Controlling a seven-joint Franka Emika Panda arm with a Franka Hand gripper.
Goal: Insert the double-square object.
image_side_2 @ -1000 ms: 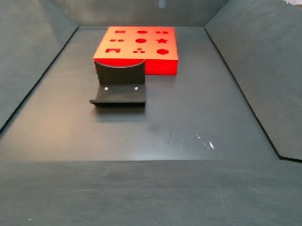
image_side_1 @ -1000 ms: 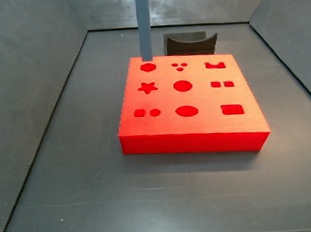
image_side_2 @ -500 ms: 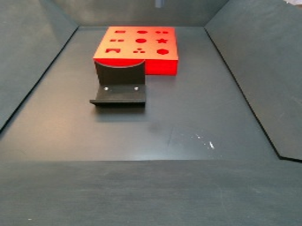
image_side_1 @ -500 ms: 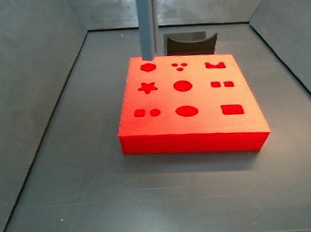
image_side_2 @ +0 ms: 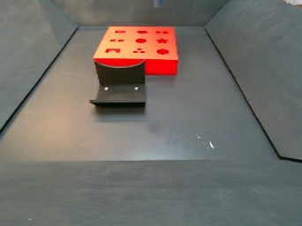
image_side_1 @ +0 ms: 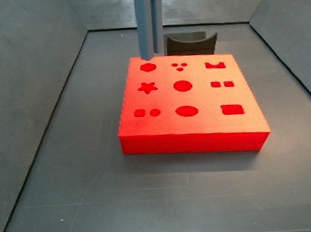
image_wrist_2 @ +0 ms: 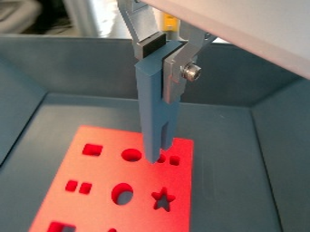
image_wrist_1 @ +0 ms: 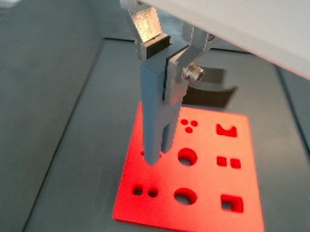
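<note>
Wrist views: hand (image_wrist_1: 165,56) clamping upright double-square object (image_wrist_1: 154,109) over red block (image_wrist_1: 194,186), fixture (image_side_2: 119,85) beside.

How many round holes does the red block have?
4 on the red block: one at the bar held by the pincer, one central, one oval, one near the arch. Three tiny dots excluded.

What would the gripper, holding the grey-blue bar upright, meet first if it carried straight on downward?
The gripper points down, so its bar would likely meet the red block first, near the corner round cutout; exact alignment is unclear.
</note>
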